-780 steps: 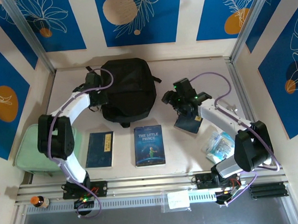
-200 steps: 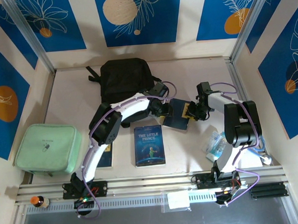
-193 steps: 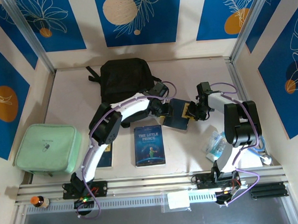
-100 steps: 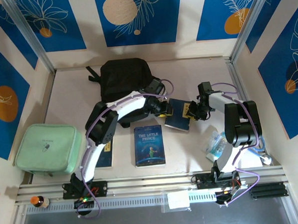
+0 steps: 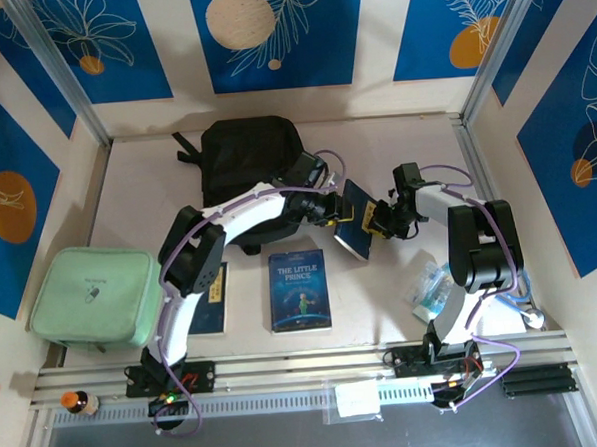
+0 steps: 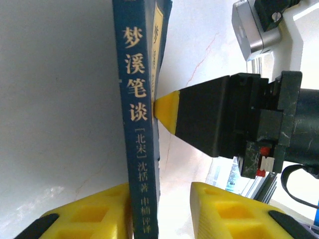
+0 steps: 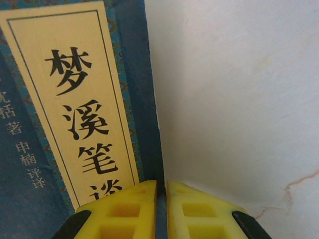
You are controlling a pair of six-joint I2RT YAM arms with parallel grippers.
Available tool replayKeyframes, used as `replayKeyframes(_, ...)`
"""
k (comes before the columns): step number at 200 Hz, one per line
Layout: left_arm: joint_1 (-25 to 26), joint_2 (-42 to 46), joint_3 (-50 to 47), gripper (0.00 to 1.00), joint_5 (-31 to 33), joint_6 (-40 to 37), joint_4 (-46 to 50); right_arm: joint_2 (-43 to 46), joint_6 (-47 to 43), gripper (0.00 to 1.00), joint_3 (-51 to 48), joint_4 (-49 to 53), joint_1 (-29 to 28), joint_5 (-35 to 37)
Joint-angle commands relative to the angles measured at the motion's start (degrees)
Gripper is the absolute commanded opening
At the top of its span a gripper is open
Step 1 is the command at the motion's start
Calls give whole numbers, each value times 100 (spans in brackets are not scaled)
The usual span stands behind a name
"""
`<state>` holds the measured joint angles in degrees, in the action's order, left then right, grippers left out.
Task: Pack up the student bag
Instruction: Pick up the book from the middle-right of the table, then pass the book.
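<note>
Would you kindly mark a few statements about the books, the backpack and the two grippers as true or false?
1. The right gripper pinches the edge of the book. True.
2. The left gripper is clamped tight on that book. False: its jaws straddle the book, with a gap beside one finger.
3. The Little Prince is inside the backpack. False: it lies flat on the table, in front of the backpack.
4. The green case sits at the table's left side. True.
</note>
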<state>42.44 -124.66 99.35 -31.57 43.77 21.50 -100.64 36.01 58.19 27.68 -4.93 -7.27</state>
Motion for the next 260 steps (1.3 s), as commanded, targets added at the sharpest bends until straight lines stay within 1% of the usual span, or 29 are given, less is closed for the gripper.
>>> replayKeyframes(1,15,-121,-21,33,-160,207,-205,-70,71,13,113,33,-41,-249)
replayKeyframes(24,-42,-76,-29,31,-17,113,-91,-70,67,13,131,50,-37,-225)
replayKeyframes(44,-85,-34,-28,27,109,13,49,-61,64,13,155,62,-49,-168)
replayKeyframes(58,-97,-22,-21,23,159,-50,114,-50,79,14,165,88,-49,-127)
replayKeyframes(74,-112,-8,-21,14,199,-100,175,14,131,17,149,85,-43,-58)
replayKeyframes(96,-189,109,-29,0,306,-196,270,281,275,26,-1,-70,8,7)
replayKeyframes(120,-365,441,-145,0,329,-254,187,719,445,38,-335,-495,111,-169)
replayKeyframes(134,-491,730,-306,0,310,-233,16,985,568,43,-551,-848,158,-445)
replayKeyframes(151,-670,1122,-588,0,310,-110,-280,1300,846,51,-821,-1380,189,-880)
replayKeyframes(169,-919,1542,-1016,0,297,246,-811,1576,1331,60,-1135,-2146,185,-1419)
replayKeyframes(188,-1183,1971,-1665,0,348,926,-1788,1758,2052,70,-1471,-3139,148,-1915)
replayKeyframes(202,-1354,2219,-2136,0,401,1469,-2526,1824,2659,75,-1676,-3915,46,-2117)
replayKeyframes(214,-1451,2367,-2471,0,518,1908,-3069,1810,3062,78,-1756,-4511,-86,-2263)
replayKeyframes(235,-1493,2536,-2828,0,831,2332,-3611,1778,3649,82,-1757,-5098,-396,-2202)
replayKeyframes(260,-1493,2654,-3123,0,1142,2686,-4066,1679,4280,87,-1698,-5680,-880,-1873)
